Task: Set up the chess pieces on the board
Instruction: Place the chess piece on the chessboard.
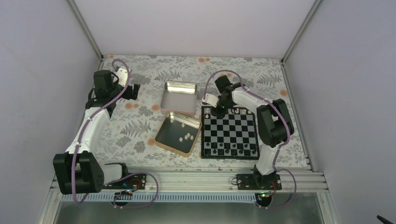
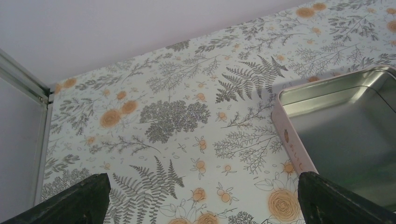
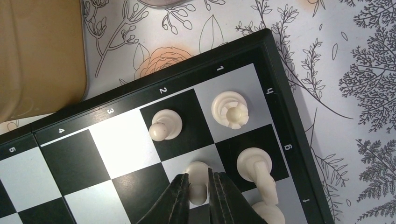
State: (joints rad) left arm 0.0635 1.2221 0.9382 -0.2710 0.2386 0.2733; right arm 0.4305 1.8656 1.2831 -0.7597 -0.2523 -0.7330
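Observation:
The board (image 1: pixel 203 135) lies right of centre, its black rim also in the right wrist view (image 3: pixel 280 70). My right gripper (image 1: pixel 217 112) is over its far left corner, shut (image 3: pixel 198 175) on a cream-white pawn (image 3: pixel 197 167) that stands on a silver square. Close by stand another pawn (image 3: pixel 165 125), a rook (image 3: pixel 229 109) and a knight (image 3: pixel 258 170). More white pieces (image 1: pixel 187 136) lie loose in the nearer tin. My left gripper (image 1: pixel 135 92) hangs open and empty (image 2: pixel 204 179) over the cloth at the back left.
The nearer tin (image 1: pixel 163 140) sits left of the board, its tan wall in the right wrist view (image 3: pixel 37 56). An empty tin (image 1: pixel 179 85) lies behind it, and shows in the left wrist view (image 2: pixel 299 149). Dark pieces (image 1: pixel 229 151) line the board's near rows.

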